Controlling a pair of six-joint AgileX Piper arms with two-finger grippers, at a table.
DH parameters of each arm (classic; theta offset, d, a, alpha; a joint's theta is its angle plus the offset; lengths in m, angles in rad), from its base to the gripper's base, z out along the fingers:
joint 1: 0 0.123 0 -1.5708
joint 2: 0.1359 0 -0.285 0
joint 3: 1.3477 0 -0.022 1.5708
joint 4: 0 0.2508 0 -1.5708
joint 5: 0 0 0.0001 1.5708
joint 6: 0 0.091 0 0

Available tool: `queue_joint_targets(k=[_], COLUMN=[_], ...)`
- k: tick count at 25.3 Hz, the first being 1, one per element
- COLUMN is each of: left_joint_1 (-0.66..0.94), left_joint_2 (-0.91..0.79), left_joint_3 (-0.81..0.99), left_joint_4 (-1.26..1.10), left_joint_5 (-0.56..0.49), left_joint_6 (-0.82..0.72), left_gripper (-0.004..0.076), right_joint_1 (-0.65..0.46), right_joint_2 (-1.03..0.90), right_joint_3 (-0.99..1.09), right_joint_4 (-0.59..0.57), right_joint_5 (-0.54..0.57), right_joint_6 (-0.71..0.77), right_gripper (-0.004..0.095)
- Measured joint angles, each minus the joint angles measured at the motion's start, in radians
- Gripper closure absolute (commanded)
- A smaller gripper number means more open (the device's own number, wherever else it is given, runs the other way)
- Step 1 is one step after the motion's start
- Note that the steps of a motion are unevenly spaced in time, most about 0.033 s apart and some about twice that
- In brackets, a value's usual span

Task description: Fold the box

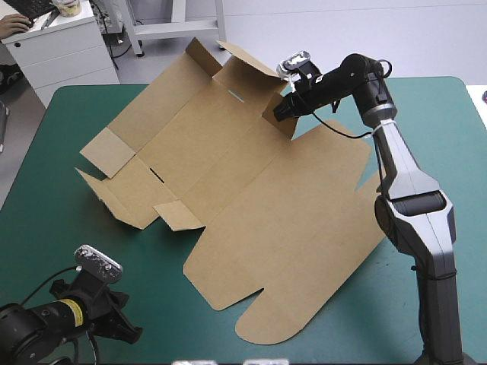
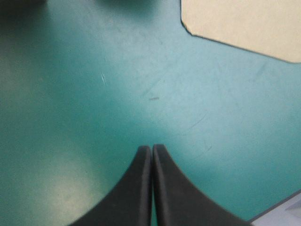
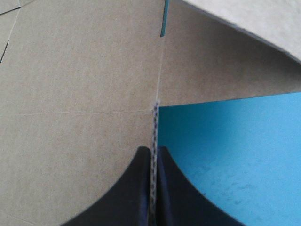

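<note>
The brown box (image 1: 251, 198) is a cut sheet lying mostly flat across the middle of the teal-green cover, its far panels and flaps tilted up toward the far edge. My right gripper (image 1: 278, 112) is at the box's far right flap and shut on it. In the right wrist view the flap's thin edge (image 3: 155, 122) runs between the fingers of the right gripper (image 3: 154, 149), with brown board (image 3: 70, 70) beside and ahead. My left gripper (image 1: 129, 331) is moving above the table at the near left corner, shut and holding nothing. The left gripper (image 2: 152, 148) is over bare cover, a box corner (image 2: 244, 23) farther ahead.
A white drawer cabinet (image 1: 61, 46) stands beyond the table's far left corner. Bare teal-green cover (image 1: 152, 281) lies between the left gripper and the box's near edge. The rounded lid flap (image 1: 281, 323) reaches close to the table's near edge.
</note>
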Motion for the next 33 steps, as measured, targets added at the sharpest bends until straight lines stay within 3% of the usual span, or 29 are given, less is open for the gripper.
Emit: queue_joint_targets(k=[11, 21, 28, 33], left_joint_1=[0.0, 0.0, 0.0, 0.0], left_joint_2=[0.0, 0.0, 0.0, 0.0], left_joint_3=[-0.239, -0.304, -0.304, -0.304], left_joint_4=[0.054, 0.113, 0.132, 0.134], left_joint_5=[0.006, 0.028, 0.053, 0.053], left_joint_6=[0.0, 0.0, 0.0, 0.0], left_gripper=[0.0734, 0.0734, 0.0734, 0.0734], right_joint_1=[0.046, 0.242, 0.299, 0.301], right_joint_2=[-0.11, -0.135, -0.265, -0.357], right_joint_3=[-0.002, 0.005, 0.301, 0.481], right_joint_4=[-0.105, -0.173, -0.252, -0.263], right_joint_5=[0.0, 0.0, 0.0, 0.0], right_joint_6=[-0.044, -0.095, -0.21, -0.474], right_gripper=[0.0929, 0.0929, 0.0929, 0.0928])
